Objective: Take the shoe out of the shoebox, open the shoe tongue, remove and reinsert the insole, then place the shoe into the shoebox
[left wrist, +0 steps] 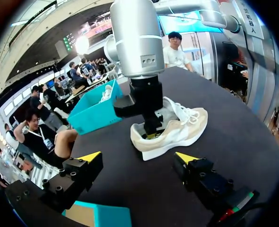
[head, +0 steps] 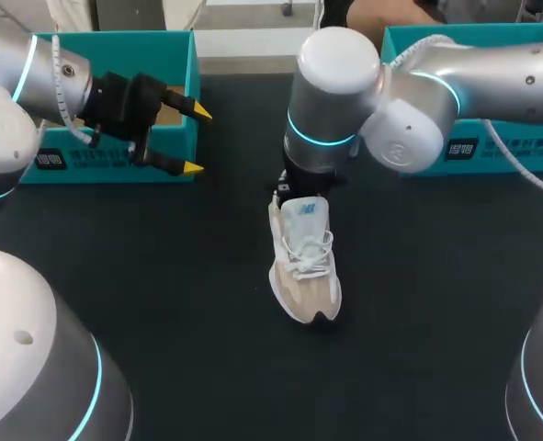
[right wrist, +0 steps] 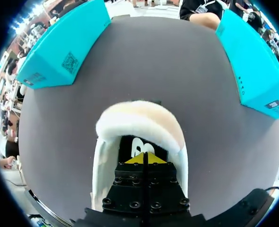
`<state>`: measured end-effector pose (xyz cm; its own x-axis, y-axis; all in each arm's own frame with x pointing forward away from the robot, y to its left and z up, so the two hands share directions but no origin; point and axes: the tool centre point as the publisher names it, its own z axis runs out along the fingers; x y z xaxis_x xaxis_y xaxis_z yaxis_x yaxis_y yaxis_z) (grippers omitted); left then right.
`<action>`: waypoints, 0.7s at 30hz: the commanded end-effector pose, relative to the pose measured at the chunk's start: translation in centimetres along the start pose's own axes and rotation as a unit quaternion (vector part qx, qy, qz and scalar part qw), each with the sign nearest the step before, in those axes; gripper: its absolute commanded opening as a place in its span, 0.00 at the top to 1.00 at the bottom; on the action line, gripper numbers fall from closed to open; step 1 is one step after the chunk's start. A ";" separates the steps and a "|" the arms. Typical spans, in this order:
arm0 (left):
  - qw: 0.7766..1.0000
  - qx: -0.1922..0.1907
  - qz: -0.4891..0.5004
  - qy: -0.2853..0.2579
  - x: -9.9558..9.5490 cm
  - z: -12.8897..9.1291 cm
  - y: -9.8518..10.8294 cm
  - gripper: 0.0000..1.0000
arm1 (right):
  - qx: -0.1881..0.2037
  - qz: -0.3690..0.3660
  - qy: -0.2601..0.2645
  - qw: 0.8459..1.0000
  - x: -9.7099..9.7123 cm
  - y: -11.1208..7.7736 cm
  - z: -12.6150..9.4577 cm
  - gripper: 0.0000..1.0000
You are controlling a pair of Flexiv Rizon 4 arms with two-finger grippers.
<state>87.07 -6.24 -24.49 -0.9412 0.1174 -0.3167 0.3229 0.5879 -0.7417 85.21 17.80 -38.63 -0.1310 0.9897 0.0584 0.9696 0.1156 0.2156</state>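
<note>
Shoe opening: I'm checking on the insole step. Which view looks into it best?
Right wrist view: it looks straight down into the shoe, with the right gripper shut inside it. Left wrist view shows the shoe side-on; head view shows its top, with the right arm hiding the opening.

Two silver-grey arms with black, yellow-tipped grippers

The left arm (head: 14, 83) and right arm (head: 473, 83) have smooth, rounded silver-grey shells. A thin band of cyan light rings each joint, and a white coiled cable (head: 514, 156) runs along the forearm. The left gripper (left wrist: 138, 157) is matte black and blocky, studded with dark screw heads. Each of its fingers ends in a bright yellow wedge, and one finger base carries a small red and green mark. The right gripper (right wrist: 146, 158) has the same black, screw-dotted body and yellow tip.
</note>
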 end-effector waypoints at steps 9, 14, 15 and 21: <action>1.000 -0.001 0.000 0.001 -0.1 0.1 0.0 0.00 | -0.018 -0.013 -0.008 1.000 0.0 1.0 1.9 1.00; 1.000 -0.001 0.000 0.001 -0.1 0.1 0.0 0.00 | 0.002 -0.018 -0.007 1.000 0.2 0.5 2.1 1.00; 1.000 -0.001 0.000 0.001 -0.1 0.1 0.0 0.00 | 0.004 -0.015 -0.009 1.000 0.1 0.4 1.7 1.00; 1.000 -0.001 0.000 0.001 -0.1 0.1 0.0 0.00 | 0.018 0.001 -0.016 1.000 0.1 -0.1 -1.2 1.00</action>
<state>87.07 -6.24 -24.49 -0.9412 0.1174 -0.3167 0.3229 0.5879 -0.7417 85.50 17.97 -39.21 -0.1278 0.9911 0.0372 0.9758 0.1189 0.1836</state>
